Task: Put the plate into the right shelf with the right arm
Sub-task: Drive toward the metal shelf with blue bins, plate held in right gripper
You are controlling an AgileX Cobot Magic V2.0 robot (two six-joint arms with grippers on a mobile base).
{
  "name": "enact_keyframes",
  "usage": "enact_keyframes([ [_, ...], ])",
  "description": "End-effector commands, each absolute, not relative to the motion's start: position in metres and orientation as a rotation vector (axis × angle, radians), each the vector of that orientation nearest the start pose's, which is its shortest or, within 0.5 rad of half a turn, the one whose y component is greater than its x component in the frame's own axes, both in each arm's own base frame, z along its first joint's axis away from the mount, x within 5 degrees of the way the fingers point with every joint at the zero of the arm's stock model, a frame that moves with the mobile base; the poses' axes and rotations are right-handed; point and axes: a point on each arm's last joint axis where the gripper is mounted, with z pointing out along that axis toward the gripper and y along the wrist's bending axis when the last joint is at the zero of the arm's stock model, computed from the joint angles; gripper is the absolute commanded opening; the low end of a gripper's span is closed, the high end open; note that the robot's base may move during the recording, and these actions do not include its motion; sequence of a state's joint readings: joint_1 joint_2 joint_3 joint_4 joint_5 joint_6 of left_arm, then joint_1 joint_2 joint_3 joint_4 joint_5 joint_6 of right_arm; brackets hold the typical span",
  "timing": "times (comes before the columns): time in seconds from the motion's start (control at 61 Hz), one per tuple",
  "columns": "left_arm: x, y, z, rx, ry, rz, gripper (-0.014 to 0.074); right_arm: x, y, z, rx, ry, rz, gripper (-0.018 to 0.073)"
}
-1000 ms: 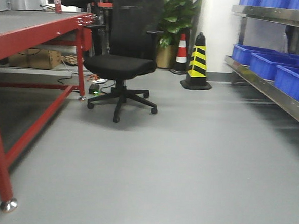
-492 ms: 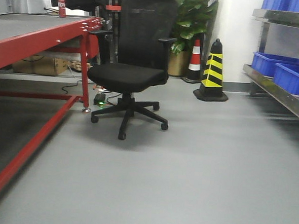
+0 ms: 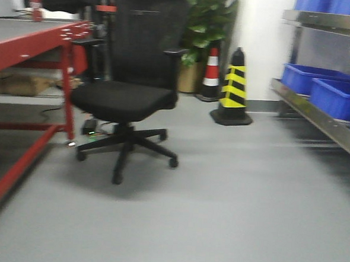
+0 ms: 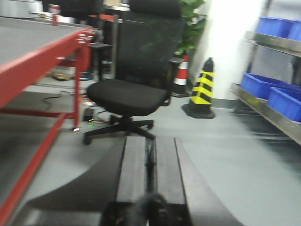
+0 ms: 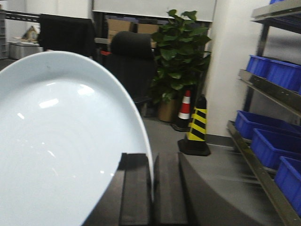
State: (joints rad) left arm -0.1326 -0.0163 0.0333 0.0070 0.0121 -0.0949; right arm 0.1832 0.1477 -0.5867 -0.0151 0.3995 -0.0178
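In the right wrist view my right gripper (image 5: 151, 162) is shut on the rim of the white plate (image 5: 61, 141), which fills the left half of that view. The right shelf (image 5: 265, 84), shiny steel with blue bins (image 5: 270, 139), runs along the right side; it also shows in the front view (image 3: 319, 113) and the left wrist view (image 4: 268, 110). My left gripper (image 4: 150, 146) has its two fingers pressed together with nothing between them, held over the grey floor. Neither gripper shows in the front view.
A black office chair (image 3: 126, 95) stands on the floor ahead, left of centre. A red-framed table (image 3: 31, 45) is on the left. A yellow-black cone (image 3: 232, 87), a red-white cone (image 3: 212, 65) and a potted plant (image 3: 205, 26) stand at the back wall.
The front view has shifted: the chair is nearer and further left, the red table has slid towards the left edge, and the shelf has moved slightly left. The picture is blurred by motion.
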Motion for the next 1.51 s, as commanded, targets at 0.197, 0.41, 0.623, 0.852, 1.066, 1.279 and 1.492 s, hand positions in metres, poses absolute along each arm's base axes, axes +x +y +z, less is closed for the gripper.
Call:
enact_keyframes([
  [0.197, 0.0547, -0.0077, 0.2078, 0.033, 1.424, -0.193, -0.0047, 0.0199, 0.0031, 0.3754, -0.143, 1.329, 0.112, 0.0029],
  [0.41, 0.0547, -0.0077, 0.2078, 0.033, 1.424, -0.193, -0.0047, 0.0199, 0.0031, 0.3754, -0.143, 1.329, 0.112, 0.0029],
  [0.623, 0.0547, -0.0077, 0.2078, 0.033, 1.424, -0.193, -0.0047, 0.0199, 0.0031, 0.3754, -0.143, 1.329, 0.112, 0.0029],
  [0.852, 0.0547, -0.0077, 0.2078, 0.033, 1.424, -0.193, -0.0047, 0.0199, 0.0031, 0.3754, -0.143, 1.329, 0.112, 0.0029],
  [1.066, 0.0547, -0.0077, 0.2078, 0.033, 1.424, -0.193, -0.0047, 0.0199, 0.0031, 0.3754, -0.143, 1.329, 0.112, 0.0029],
  [1.279, 0.0547, -0.0077, 0.2078, 0.033, 1.424, -0.193, -0.0047, 0.0199, 0.0031, 0.3754, -0.143, 1.329, 0.112, 0.0029],
  [1.492, 0.0547, -0.0077, 0.2078, 0.033, 1.424, -0.193, -0.0047, 0.0199, 0.0031, 0.3754, -0.143, 1.329, 0.112, 0.0029],
])
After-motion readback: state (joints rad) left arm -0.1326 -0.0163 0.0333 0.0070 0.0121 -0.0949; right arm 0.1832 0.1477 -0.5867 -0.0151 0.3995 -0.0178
